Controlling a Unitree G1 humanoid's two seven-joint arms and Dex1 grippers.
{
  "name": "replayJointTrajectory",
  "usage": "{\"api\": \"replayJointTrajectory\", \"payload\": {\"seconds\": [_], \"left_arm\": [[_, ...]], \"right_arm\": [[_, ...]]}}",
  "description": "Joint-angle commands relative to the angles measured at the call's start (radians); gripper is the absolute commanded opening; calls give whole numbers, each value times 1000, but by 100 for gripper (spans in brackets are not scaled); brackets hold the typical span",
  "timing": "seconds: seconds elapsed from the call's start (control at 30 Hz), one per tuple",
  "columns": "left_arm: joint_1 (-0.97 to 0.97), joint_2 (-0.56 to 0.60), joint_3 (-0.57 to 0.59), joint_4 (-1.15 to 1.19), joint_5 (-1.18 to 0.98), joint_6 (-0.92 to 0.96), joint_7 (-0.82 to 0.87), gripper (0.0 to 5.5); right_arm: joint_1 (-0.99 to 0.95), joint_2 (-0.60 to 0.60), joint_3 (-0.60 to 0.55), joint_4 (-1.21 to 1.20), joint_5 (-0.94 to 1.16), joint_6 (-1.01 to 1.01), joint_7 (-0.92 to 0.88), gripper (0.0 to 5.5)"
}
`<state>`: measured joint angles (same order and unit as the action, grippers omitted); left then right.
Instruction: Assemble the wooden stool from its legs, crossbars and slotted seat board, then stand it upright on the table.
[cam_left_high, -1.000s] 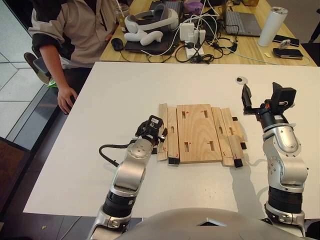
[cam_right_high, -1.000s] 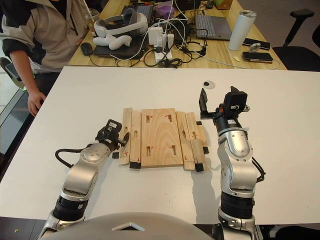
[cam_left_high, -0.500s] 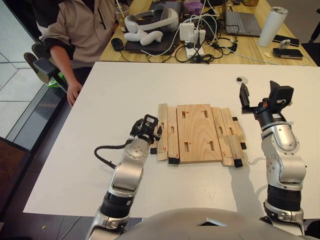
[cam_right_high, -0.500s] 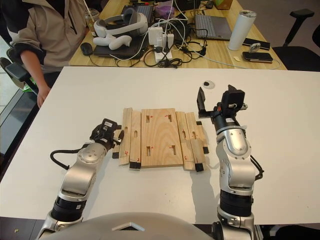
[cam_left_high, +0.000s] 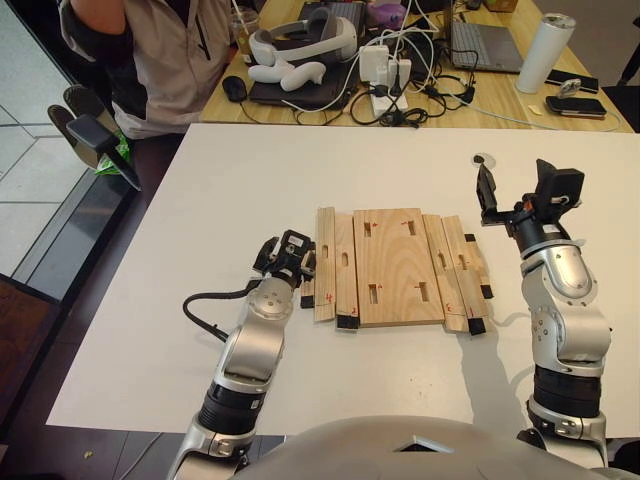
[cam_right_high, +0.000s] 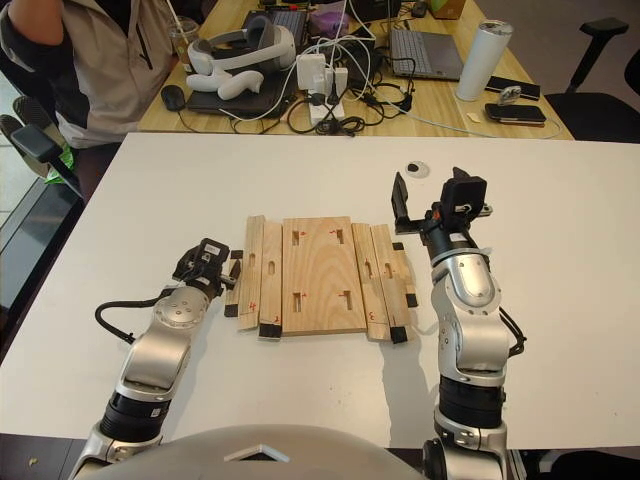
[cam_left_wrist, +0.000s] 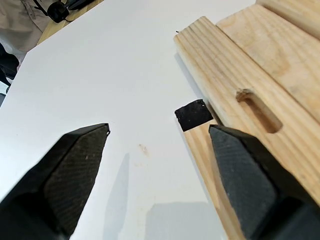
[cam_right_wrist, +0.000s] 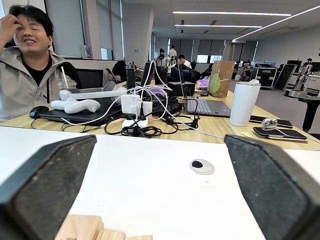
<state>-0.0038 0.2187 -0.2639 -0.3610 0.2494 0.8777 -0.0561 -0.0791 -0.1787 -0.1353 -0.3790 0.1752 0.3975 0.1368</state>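
Note:
The slotted seat board lies flat mid-table. Two wooden slats with black ends lie against its left side, and two more slats lie on its right. My left gripper sits low on the table just left of the left slats, open. In the left wrist view its fingers straddle bare table and a short black-tipped piece beside a slotted slat. My right gripper is raised above the table, right of the right slats, open and holding nothing.
A small round white disc lies on the table beyond the right gripper. Behind the white table stands a wooden desk with cables, a headset, a laptop and a tumbler. A person is at the far left corner.
My left gripper has shifted a little to the left, away from the slats. The right gripper has edged slightly left. The person's hand has left the table's edge.

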Motion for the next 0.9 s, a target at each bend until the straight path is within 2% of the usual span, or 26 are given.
{"api": "replayJointTrajectory", "payload": {"seconds": [0.03, 0.5, 0.9], "left_arm": [[12, -4, -14, 9, 4, -2, -10, 371], [-12, 9, -7, 52, -2, -6, -51, 371], [-34, -41, -6, -20, -51, 76, -101, 371]], "right_arm": [[-21, 2, -3, 10, 13, 25, -6, 477], [-40, 0, -5, 62, 14, 37, -4, 477], [-25, 9, -3, 54, 11, 31, -12, 477]]}}
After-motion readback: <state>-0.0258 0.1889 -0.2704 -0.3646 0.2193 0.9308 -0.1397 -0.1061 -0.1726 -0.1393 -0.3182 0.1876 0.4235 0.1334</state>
